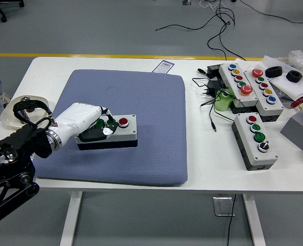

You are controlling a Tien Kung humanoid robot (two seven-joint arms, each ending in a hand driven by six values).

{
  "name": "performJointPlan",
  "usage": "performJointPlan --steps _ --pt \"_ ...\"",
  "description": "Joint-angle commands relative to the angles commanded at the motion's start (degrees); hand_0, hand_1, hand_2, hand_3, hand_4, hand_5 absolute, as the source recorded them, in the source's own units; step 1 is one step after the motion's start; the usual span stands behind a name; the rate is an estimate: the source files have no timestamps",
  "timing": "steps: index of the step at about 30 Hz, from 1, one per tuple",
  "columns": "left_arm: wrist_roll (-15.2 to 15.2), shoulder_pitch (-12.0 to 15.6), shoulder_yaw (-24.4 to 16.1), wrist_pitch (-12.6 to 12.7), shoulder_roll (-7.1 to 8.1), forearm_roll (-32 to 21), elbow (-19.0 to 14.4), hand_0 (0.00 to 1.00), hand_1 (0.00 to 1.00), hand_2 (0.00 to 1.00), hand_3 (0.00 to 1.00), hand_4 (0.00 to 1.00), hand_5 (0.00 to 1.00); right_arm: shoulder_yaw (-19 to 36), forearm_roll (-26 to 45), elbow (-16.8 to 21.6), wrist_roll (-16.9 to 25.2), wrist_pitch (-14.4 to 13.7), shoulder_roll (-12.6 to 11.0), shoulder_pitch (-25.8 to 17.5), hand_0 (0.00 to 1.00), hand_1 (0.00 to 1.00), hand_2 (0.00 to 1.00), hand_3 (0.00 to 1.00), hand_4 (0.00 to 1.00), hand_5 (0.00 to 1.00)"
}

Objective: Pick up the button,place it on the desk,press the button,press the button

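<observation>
Left of frame centre, the grey three-button control box (112, 131) sits on the blue padded mat (141, 102) on the white bench (202, 169). The left hand (92, 125) lies curled over it, gripping nothing. Press straight down, one fingertip centred on the green button (111, 122).

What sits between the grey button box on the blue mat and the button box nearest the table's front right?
In the head view, blue mat, white table and a black cable separate the button box from the right-hand button box.
</observation>
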Motion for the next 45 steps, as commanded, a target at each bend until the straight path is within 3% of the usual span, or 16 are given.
performJointPlan --steps 20,29,33,45 --pt "0.3 -0.75 1.46 -1.9 -0.46 -0.23 2.7 0.002 0.002 0.002 0.669 0.562 0.998 0.61 -0.69 0.0 0.16 -0.15 0.0 0.21 0.521 0.683 0.722 0.646 0.327 0.162" --pt "-1.15 -1.1 1.04 5.36 -0.28 0.48 -0.98 0.002 0.002 0.002 0.682 0.563 0.998 0.74 -0.76 0.0 0.18 -0.17 0.0 0.1 0.523 0.682 0.722 0.645 0.326 0.164" --pt "-1.22 -2.29 2.69 5.13 -0.49 -0.14 -1.58 0.002 0.002 0.002 0.681 0.567 0.998 0.18 -0.24 0.0 0.04 -0.18 0.0 0.09 0.525 0.683 0.722 0.645 0.326 0.165" --pt "-0.99 -3.19 4.67 3.96 -1.27 -0.35 1.45 0.002 0.002 0.002 0.681 0.565 0.998 -1.11 0.78 0.0 -0.11 -0.2 0.0 0.09 0.523 0.683 0.722 0.644 0.325 0.166"
